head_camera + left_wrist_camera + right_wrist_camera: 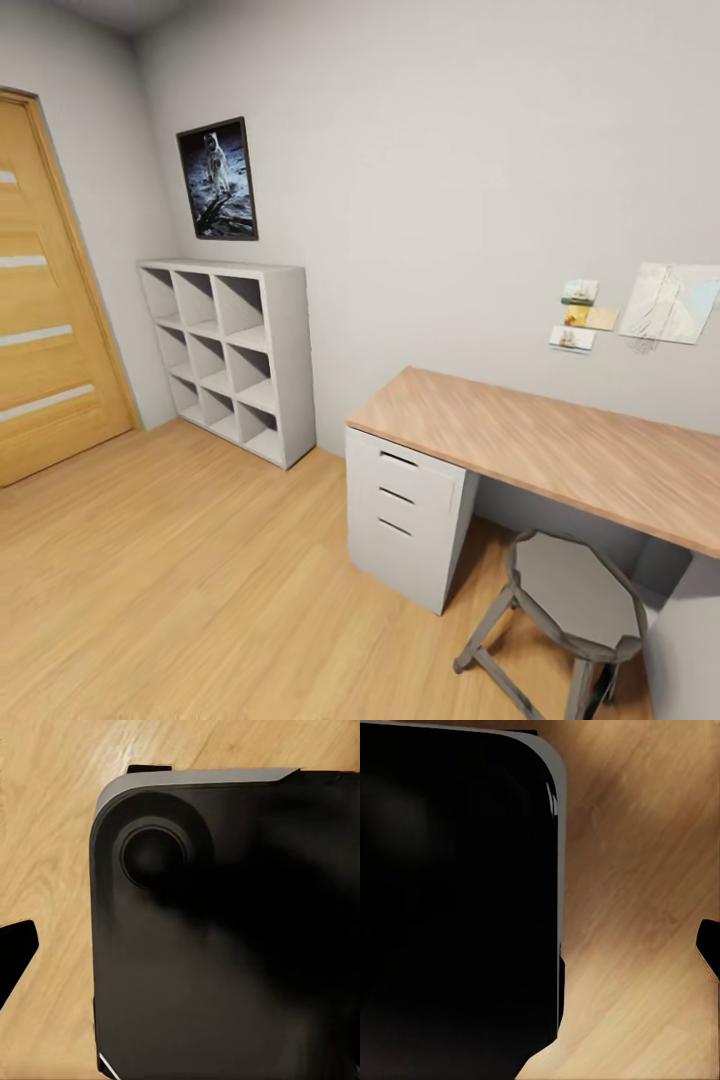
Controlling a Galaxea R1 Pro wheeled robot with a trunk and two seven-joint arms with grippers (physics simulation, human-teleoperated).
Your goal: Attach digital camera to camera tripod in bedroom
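The robot appears to be in the search-and-travel part of the task: the head view takes in a room corner with an oak door (45,300) at the far left, a white cube shelf (230,355) against the far wall under a framed astronaut poster (218,180), and a wood-topped desk (560,450) at the right with a white drawer unit (405,515) under its left end and a grey stool (570,600) near it. The desk top is bare, with a few small pictures (585,318) pinned to the wall behind it. Neither the digital camera nor the camera tripod can be placed from these pictures, so where they stand is unknown. My judgement is that the next move calls for turning the head or base to scan more of the bedroom until the tripod's thin legs or the small black camera come into sight, then driving toward them. Both wrist views look down past the robot's dark rounded base (225,945) onto the light wood floor (645,907), which suggests both arms hang low beside the body. Whether either end effector has its fingers apart or together I cannot tell.
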